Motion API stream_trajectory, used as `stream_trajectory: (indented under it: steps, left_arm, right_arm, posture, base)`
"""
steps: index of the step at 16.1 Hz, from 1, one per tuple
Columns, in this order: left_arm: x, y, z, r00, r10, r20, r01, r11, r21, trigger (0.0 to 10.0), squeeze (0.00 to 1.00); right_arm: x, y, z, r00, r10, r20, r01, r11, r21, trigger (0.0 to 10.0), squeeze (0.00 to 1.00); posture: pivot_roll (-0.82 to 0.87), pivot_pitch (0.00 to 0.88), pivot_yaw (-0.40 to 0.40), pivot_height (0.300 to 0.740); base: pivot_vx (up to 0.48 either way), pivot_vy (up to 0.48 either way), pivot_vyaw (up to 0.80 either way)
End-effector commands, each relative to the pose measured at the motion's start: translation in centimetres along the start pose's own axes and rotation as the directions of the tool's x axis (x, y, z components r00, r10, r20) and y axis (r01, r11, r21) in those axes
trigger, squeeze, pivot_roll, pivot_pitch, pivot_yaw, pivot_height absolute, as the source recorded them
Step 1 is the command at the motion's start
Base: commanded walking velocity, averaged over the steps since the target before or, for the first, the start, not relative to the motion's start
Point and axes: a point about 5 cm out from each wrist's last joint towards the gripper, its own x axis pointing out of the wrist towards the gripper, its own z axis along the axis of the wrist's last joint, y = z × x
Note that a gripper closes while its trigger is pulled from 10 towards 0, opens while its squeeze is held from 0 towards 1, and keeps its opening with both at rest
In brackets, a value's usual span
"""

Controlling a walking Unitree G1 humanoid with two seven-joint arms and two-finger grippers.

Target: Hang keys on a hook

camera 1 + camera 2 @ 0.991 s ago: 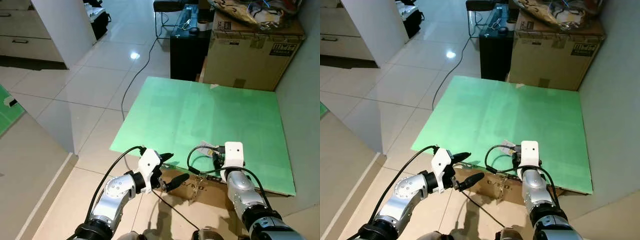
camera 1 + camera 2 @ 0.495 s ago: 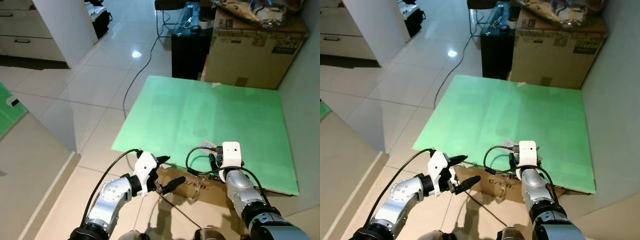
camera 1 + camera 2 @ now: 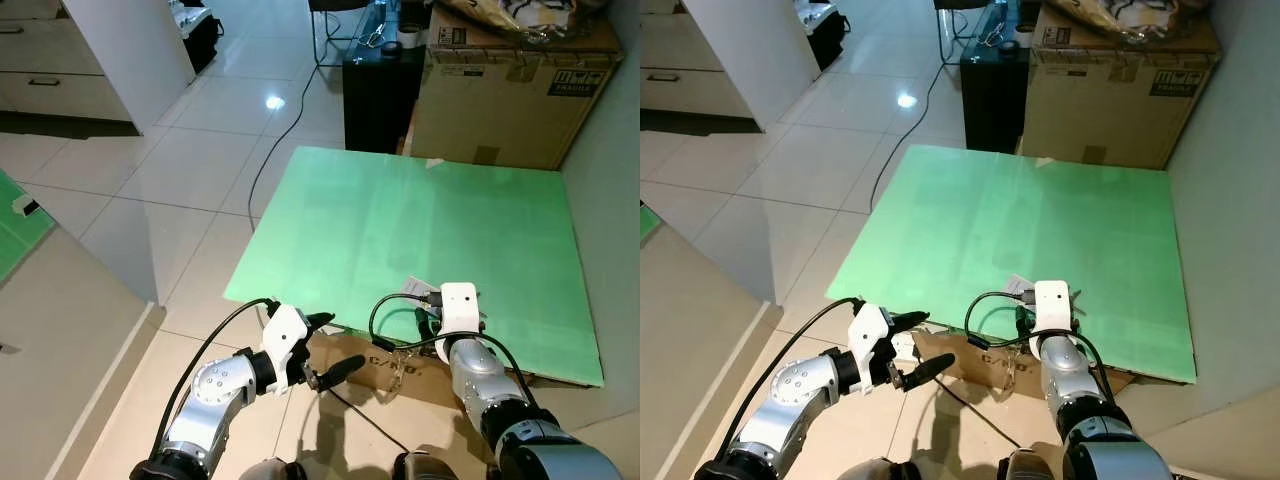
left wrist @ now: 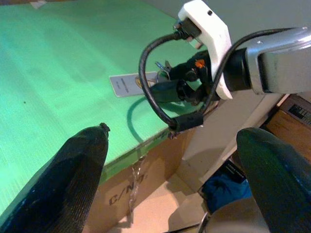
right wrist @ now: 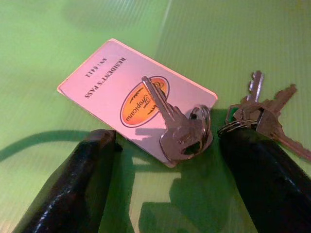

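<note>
Right gripper [image 5: 160, 189] jaws wide, straddling the keys [image 5: 182, 131] lying flat on the resident pass card [image 5: 116, 92] on the green board [image 3: 420, 220] (left gripper [image 3: 325, 350] open, idle off the board's near edge); risk: fingers pinch the card or skid off the flat ring.

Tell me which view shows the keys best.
Right wrist view: the keys lie on a card between the right gripper fingers. Left wrist view shows them small beside that gripper. In the eye views its arm hides them.
</note>
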Motion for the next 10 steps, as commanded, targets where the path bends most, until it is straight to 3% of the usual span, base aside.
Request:
stream_trajectory:
  steps: [1,10]
  left_arm:
    - [-0.29,0.06,0.02,1.0,-0.004,-0.011,0.004,1.0,0.009,10.0,0.0]
    - [-0.08,0.18,0.22,1.0,-0.019,-0.02,0.019,1.0,0.013,10.0,0.0]
  right_arm:
    - [-0.13,0.37,-0.69,1.0,0.008,-0.029,-0.008,1.0,-0.002,0.0,0.0]
    - [-0.26,1.15,-0.8,0.999,0.035,-0.008,-0.036,0.999,-0.004,0.0,0.0]
  posture:
    - [-0.07,0.142,0.148,0.74]
    - [-0.07,0.138,0.166,0.74]
  base:
    - [0.0,0.0,0.0]
    - [0.0,0.0,0.0]
